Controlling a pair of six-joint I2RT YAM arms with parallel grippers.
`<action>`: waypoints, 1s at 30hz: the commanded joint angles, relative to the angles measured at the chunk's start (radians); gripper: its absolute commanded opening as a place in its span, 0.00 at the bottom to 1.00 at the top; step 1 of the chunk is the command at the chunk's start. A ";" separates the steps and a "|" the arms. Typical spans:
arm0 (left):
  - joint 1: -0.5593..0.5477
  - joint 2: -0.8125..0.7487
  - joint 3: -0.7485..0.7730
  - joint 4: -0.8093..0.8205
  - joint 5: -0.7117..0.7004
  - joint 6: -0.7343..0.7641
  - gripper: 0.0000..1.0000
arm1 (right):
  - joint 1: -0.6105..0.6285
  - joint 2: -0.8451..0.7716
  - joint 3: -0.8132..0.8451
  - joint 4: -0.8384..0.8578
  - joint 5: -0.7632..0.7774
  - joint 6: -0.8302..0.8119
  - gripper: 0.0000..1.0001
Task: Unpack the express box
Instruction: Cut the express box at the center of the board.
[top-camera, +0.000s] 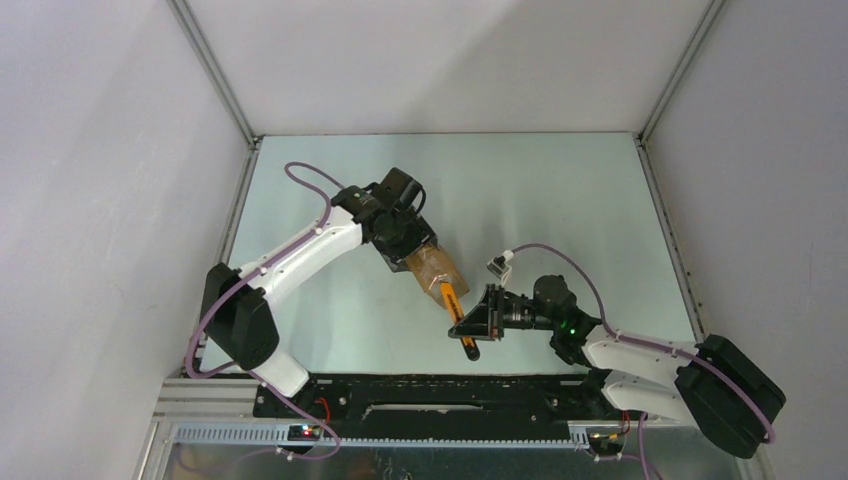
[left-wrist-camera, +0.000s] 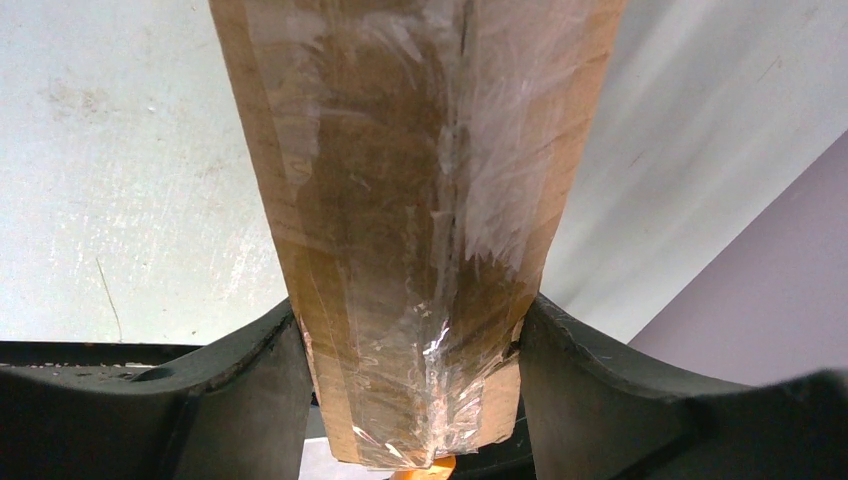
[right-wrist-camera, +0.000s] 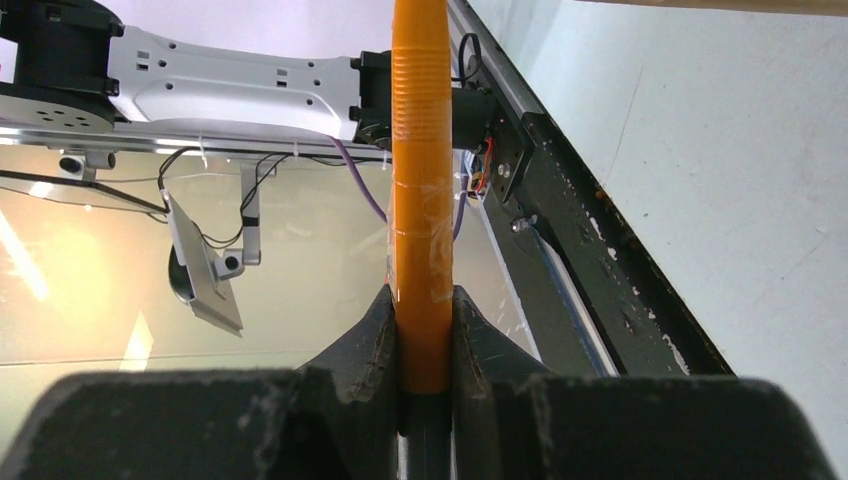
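The express box (top-camera: 436, 268), brown cardboard with clear tape along its seam, is held off the table by my left gripper (top-camera: 418, 255). In the left wrist view the box (left-wrist-camera: 420, 200) fills the gap, and both dark fingers (left-wrist-camera: 250, 385) press its sides, so the left gripper (left-wrist-camera: 412, 345) is shut on it. My right gripper (top-camera: 466, 326) is shut on the orange-and-black utility knife (top-camera: 452, 300), whose orange end reaches the box's near end. In the right wrist view the knife (right-wrist-camera: 420, 180) stands upright between the pinched fingers of the right gripper (right-wrist-camera: 425, 320). An orange tip (left-wrist-camera: 425, 472) shows under the box.
The pale green table (top-camera: 560, 200) is walled by grey panels on three sides. A black rail (top-camera: 400, 385) with the arm bases runs along the near edge. The left arm's white link (right-wrist-camera: 230, 85) crosses the top of the right wrist view.
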 joint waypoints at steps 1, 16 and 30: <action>-0.004 -0.046 -0.022 0.022 0.015 -0.014 0.45 | 0.002 0.031 0.010 0.079 0.004 -0.002 0.00; -0.007 -0.039 -0.008 0.020 0.022 -0.014 0.44 | 0.059 0.098 0.035 0.110 -0.015 0.012 0.00; -0.024 -0.018 0.025 -0.039 -0.010 -0.001 0.44 | 0.100 0.196 0.087 0.148 -0.096 0.022 0.00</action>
